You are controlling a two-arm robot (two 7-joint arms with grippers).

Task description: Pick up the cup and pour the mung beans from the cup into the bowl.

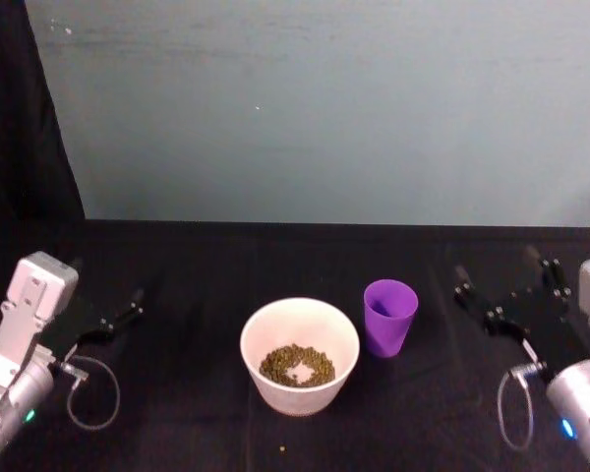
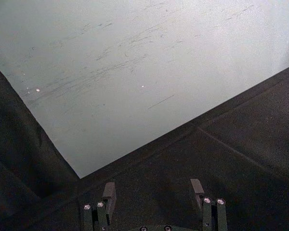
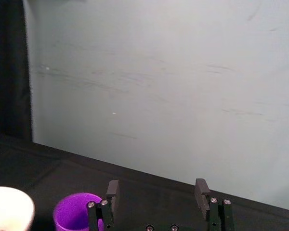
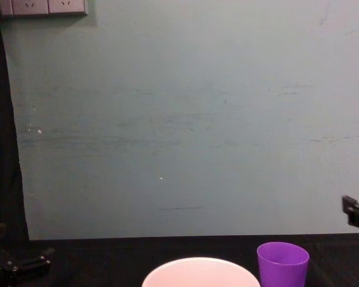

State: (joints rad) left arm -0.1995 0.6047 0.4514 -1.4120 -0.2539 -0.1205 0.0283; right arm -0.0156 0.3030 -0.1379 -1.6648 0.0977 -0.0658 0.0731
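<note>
Right now I see the bowl [image 1: 300,354] sitting near the middle of the black cloth-covered counter [image 1: 197,265], a wide, smooth, pale pinkish-white round with a loose heap of small greenish-brown mung beans [image 1: 297,365] spread across its bottom, a pale patch of bare bowl showing through the middle of them. Just beside it, on my right-arm side and not touching, the cup [image 1: 389,317] stands upright: bright purple, smooth plastic, handleless, tapering to a narrower base, and its inside looks empty from the head view. One stray bean [image 1: 282,451] lies on the cloth in front of the bowl. My right end effector [image 1: 509,283] hovers off to the right of the cup, well apart from it, its dark fingers spread wide with nothing between them. My left end effector [image 1: 113,317] rests out at the left side of the counter, its fingers likewise parted and holding nothing. Behind everything runs a flat, scuffed pale grey-green wall [image 1: 324,108].
</note>
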